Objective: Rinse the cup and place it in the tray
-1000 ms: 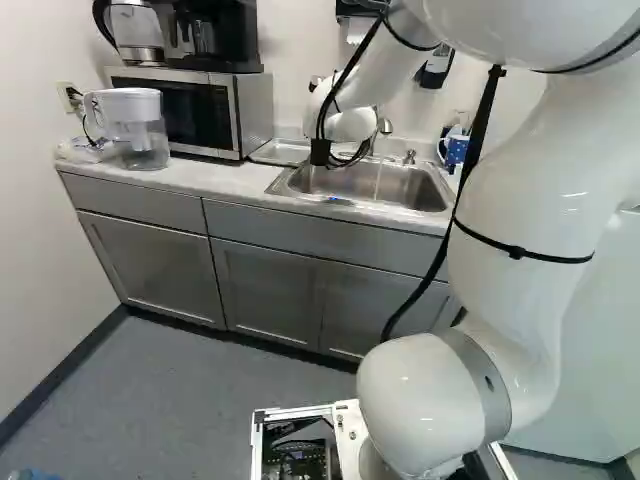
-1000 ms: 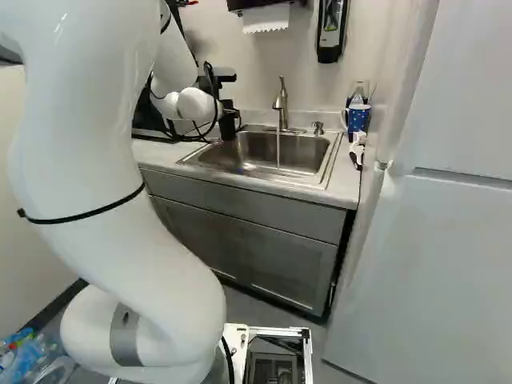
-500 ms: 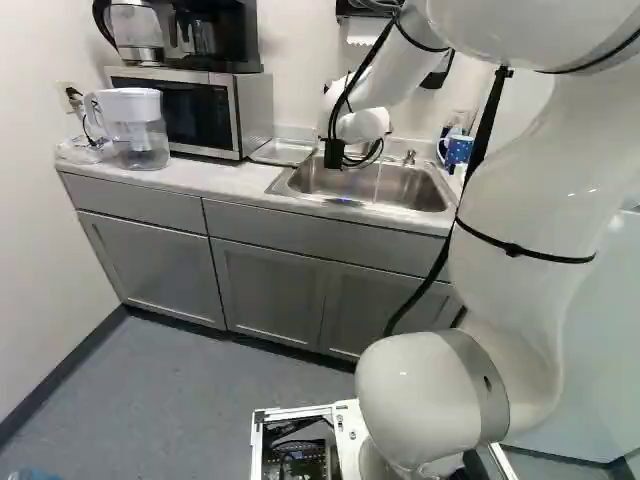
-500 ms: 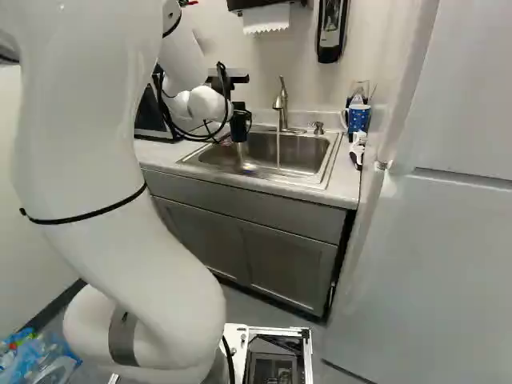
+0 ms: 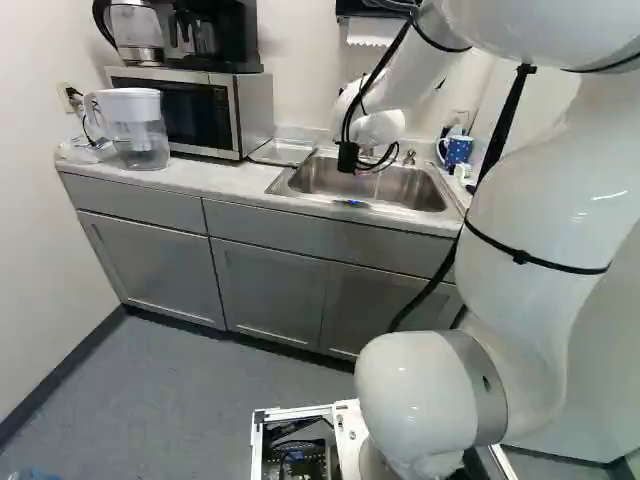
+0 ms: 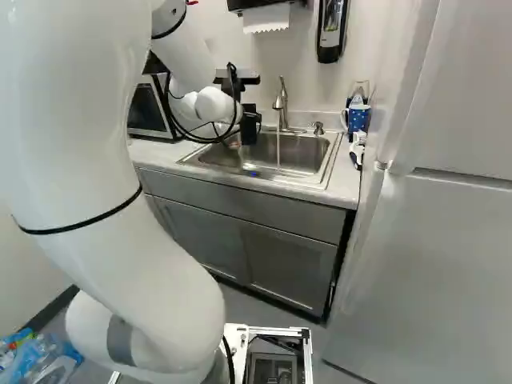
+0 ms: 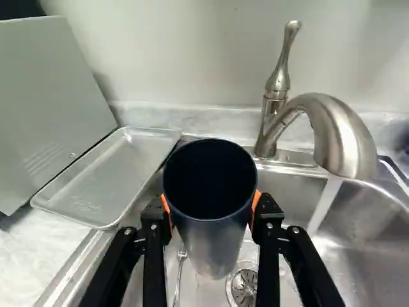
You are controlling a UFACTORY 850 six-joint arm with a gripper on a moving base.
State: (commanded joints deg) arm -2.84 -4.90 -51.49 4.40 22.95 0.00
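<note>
One gripper, (image 6: 250, 124) yours, hangs over the sink (image 6: 272, 178) in the right base view, faucet (image 6: 282, 104) at its 2 o'clock.

Your left base view puts the microwave (image 5: 200, 112) at the sink's 10 o'clock.

Your wrist view shows the fingers partly spread, pads clamping the dark cup; (image 7: 214, 240) tray (image 7: 115, 176) at its 10 o'clock, running water (image 7: 324, 206) apart from it.

The arm (image 5: 535, 330) was glossy white, its segments thick and rounded, with a grey band (image 5: 478, 385) at a lower joint. Narrow black straps (image 5: 520, 257) circled it; black cables (image 6: 234, 104) looped near the wrist. The black hand (image 6: 250, 120) had silvery screws (image 7: 295, 229) and orange pads (image 7: 256, 203).
</note>
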